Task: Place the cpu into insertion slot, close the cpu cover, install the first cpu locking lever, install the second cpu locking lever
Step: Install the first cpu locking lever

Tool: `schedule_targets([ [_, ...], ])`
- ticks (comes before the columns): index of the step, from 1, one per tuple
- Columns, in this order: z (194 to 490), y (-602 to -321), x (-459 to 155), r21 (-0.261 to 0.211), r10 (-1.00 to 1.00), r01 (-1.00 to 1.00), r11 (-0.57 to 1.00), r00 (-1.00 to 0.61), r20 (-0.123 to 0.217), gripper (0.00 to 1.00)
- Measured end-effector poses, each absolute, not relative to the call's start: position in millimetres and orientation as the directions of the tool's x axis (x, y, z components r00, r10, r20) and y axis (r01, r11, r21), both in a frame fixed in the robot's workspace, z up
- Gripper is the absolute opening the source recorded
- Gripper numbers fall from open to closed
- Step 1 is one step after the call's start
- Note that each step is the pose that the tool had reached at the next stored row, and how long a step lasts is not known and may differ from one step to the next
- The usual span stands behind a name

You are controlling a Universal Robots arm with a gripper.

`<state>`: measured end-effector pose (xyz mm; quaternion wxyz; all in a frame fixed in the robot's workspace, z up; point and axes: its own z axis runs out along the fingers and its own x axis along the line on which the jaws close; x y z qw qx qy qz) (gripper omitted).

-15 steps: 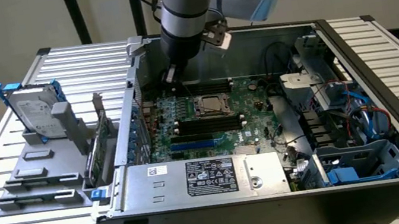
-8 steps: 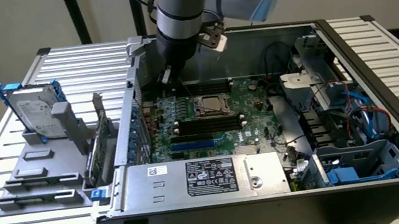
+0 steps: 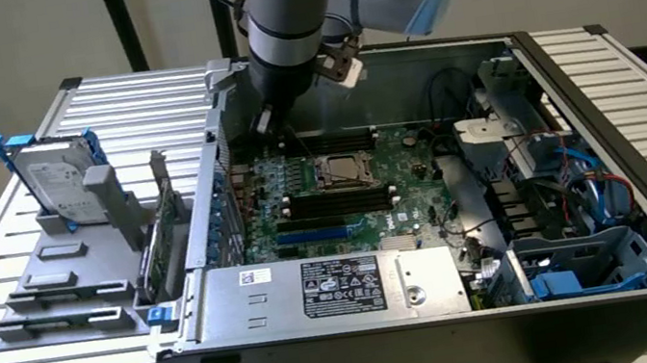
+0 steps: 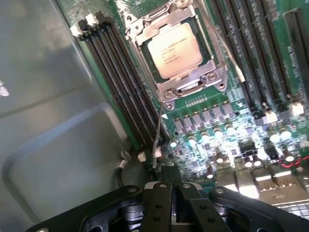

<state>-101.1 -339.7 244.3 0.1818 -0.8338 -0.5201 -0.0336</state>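
gripper (image 4: 168, 180) with fingers pressed together (nothing between them), low over the green circuit board (image 4: 231, 111) near the socket (image 3: 344, 170), cpu (image 4: 175, 50) seated in the socket, metal cover (image 4: 190, 86) lying flat around it, thin lever (image 4: 158, 135) reaching from the socket toward the gripper

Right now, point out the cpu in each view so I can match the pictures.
Exterior view: the cpu lies at the middle of the green board, just below the arm.
Wrist view: the cpu shows its pale square face, framed by the silvery cpu cover.
Shared landmark: the long black memory slots running alongside it.
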Motion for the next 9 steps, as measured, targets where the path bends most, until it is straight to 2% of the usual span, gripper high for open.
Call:
schedule_targets([
  [9, 243.7, -338.6, -98.1, -0.27, 0.816, 0.846, -0.459, 0.522, 0.248, 0.11],
])
